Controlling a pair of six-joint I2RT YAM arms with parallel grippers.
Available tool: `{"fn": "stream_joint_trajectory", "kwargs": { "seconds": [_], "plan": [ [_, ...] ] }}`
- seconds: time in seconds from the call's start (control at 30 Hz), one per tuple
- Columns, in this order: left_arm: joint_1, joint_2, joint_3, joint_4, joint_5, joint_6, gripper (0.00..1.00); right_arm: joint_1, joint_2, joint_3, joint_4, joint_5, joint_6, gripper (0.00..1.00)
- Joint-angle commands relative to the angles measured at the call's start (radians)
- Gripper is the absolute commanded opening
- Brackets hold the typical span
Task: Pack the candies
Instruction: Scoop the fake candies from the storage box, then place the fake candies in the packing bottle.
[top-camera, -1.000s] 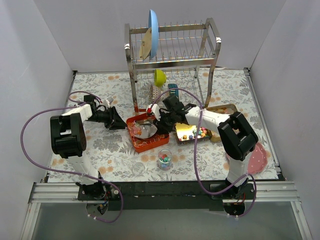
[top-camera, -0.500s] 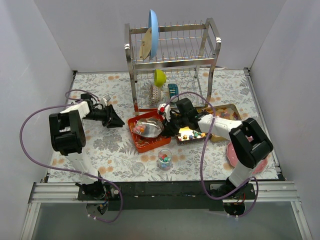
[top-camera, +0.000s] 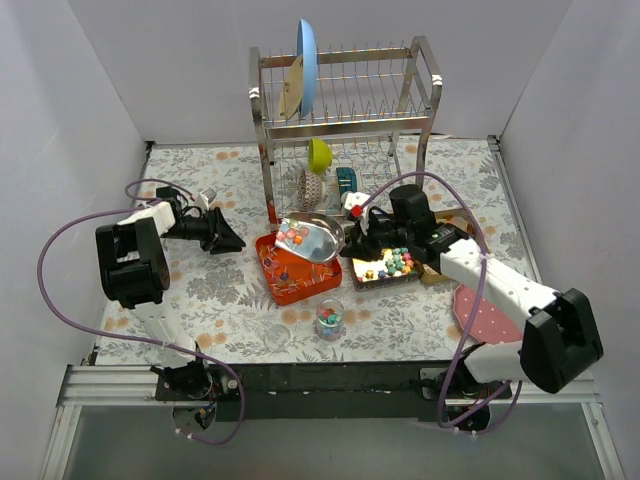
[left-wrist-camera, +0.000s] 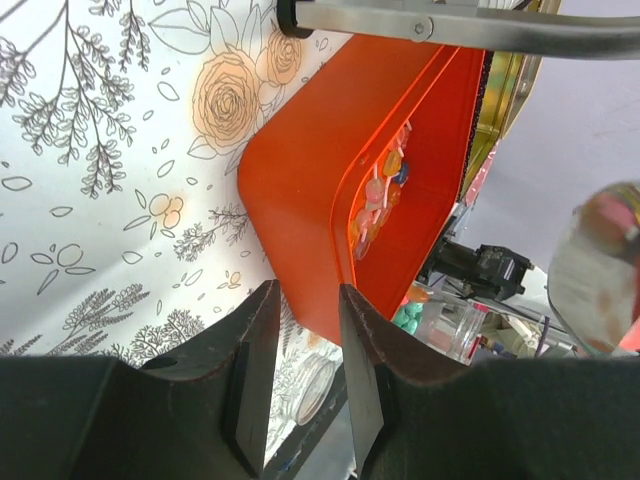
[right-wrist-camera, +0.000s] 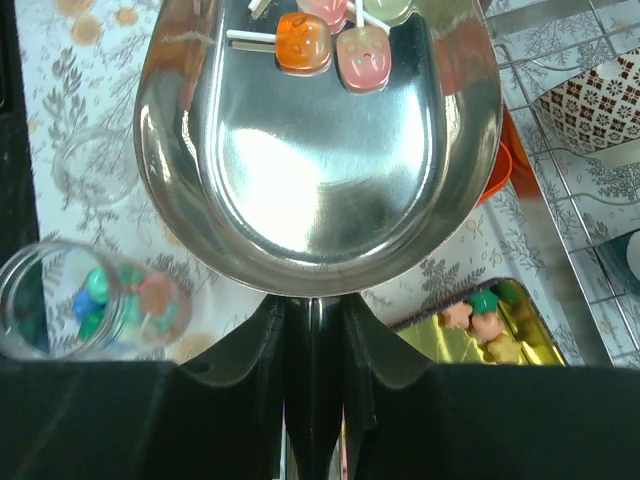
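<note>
Floral cloth (top-camera: 200, 300) covers the table, with a steel dish rack (top-camera: 345, 100) at the back. At centre, your right gripper (right-wrist-camera: 314, 330) is clamped on the handle of a metal scoop (right-wrist-camera: 320, 180). The scoop hangs above the far end of the orange tray (top-camera: 300, 285), carrying a small load of candies (right-wrist-camera: 305, 40) bunched at the end away from the handle. More candies lie loose in the orange tray and in the gold tin (right-wrist-camera: 540, 340) just to its right. A few already sit in the small glass (top-camera: 328, 318), which stands on the cloth near the tray's front edge.

Your left gripper (left-wrist-camera: 308, 300) waits beside the tray's left side with its fingers a narrow gap apart and nothing between them.

The step in hand looks like carrying this scoopful to the glass. Hold the scoop level on the way, because the load rides right at the lip and a small forward dip would drop it back into the tray or onto the cloth. Bring the lip directly over the mouth of the glass before you tilt it. The mouth is much narrower than the scoop, so tip slowly and let the pieces slide out a few at a time. Keep the metal off the rim, since a nudge could topple the glass. The left arm could steady the glass but is well apart from it for now.
</note>
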Motion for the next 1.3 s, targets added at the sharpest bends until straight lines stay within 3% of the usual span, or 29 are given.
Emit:
{"fn": "stream_joint_trajectory", "kwargs": {
  "seconds": [0.0,0.17,0.4,0.93,1.27],
  "plan": [
    [0.005,-0.066,0.016,0.041,-0.056,-0.013,0.29,-0.028,-0.100,0.081,-0.292,-0.062,-0.224,0.01],
    [0.007,-0.103,0.033,0.044,-0.124,-0.013,0.28,-0.053,-0.181,0.106,-0.564,-0.039,-0.416,0.01],
    [0.005,-0.158,-0.021,0.091,-0.097,-0.055,0.28,-0.059,-0.278,0.115,-0.730,-0.002,-0.553,0.01],
    [0.010,-0.231,-0.069,0.122,-0.074,-0.075,0.28,-0.057,-0.307,0.187,-0.902,0.091,-0.783,0.01],
    [0.012,-0.232,-0.075,0.150,-0.061,-0.093,0.29,-0.040,-0.246,0.307,-1.009,0.179,-0.884,0.01]
  ]
}}
